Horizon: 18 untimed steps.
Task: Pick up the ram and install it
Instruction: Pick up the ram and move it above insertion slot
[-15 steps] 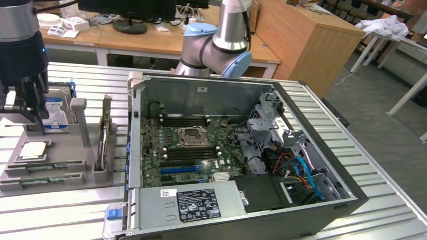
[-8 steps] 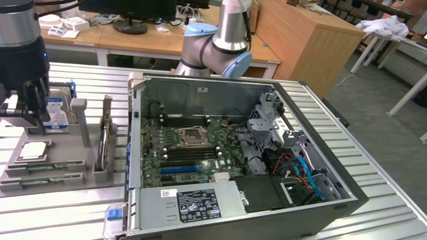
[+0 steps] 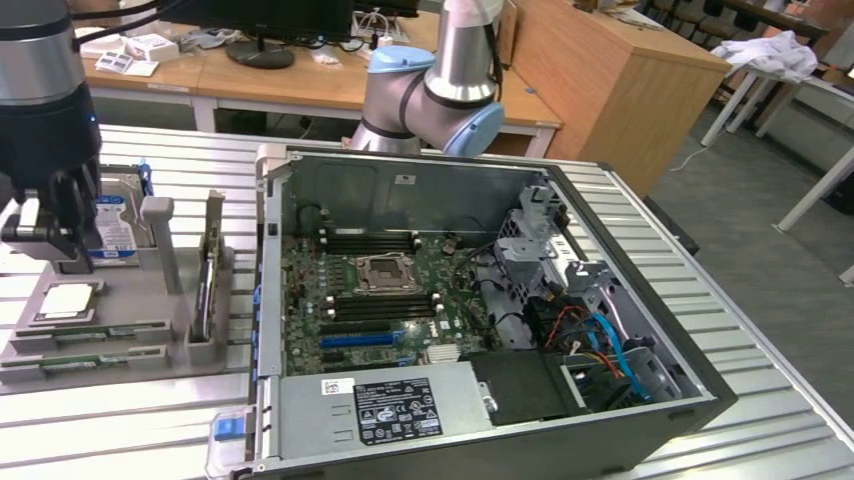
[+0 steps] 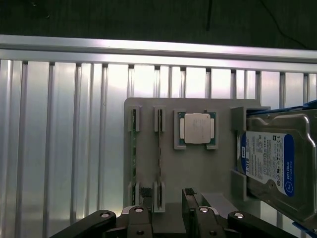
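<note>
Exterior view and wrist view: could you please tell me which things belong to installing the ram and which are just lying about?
Job: ram in the grey holder, open gripper, motherboard memory slots.
Lying about: processor chip, hard drive.

Green ram (image 4: 133, 153), silver processor (image 4: 196, 128), hard drive (image 4: 280, 124) – blue-and-white label (image 4: 267, 161), grey tray (image 4: 168, 173), ribbed silver table (image 4: 64, 139), black end effector (image 4: 167, 194)

Wooden desks (image 3: 267, 85) behind; grey floor (image 3: 761, 230); white cloth (image 3: 771, 52) on table (image 3: 814, 85), exterior view's right.
</note>
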Each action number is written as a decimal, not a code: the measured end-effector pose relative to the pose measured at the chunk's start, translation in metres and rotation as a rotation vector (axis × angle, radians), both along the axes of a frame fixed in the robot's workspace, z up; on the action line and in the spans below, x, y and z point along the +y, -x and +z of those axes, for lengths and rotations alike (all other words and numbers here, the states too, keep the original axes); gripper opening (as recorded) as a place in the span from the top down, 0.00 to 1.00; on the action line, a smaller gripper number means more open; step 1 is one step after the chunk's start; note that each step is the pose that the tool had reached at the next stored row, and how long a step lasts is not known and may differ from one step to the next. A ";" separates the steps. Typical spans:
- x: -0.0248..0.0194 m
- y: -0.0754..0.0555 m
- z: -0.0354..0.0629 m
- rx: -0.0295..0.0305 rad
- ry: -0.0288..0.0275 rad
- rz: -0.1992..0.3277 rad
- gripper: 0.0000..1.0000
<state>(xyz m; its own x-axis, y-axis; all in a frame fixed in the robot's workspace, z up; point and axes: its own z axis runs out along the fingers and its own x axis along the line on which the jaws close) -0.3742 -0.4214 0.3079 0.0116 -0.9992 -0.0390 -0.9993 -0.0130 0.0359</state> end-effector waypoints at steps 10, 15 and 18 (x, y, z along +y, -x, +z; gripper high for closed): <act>0.0000 0.000 -0.0091 0.0000 0.0000 0.000 0.63; 0.0000 0.000 -0.0134 0.0000 0.0000 0.000 0.63; 0.0000 0.000 -0.0157 0.0000 0.0000 0.000 0.63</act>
<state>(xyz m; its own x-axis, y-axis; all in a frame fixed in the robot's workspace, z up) -0.3742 -0.4214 0.2922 0.0116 -0.9992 -0.0390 -0.9993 -0.0130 0.0359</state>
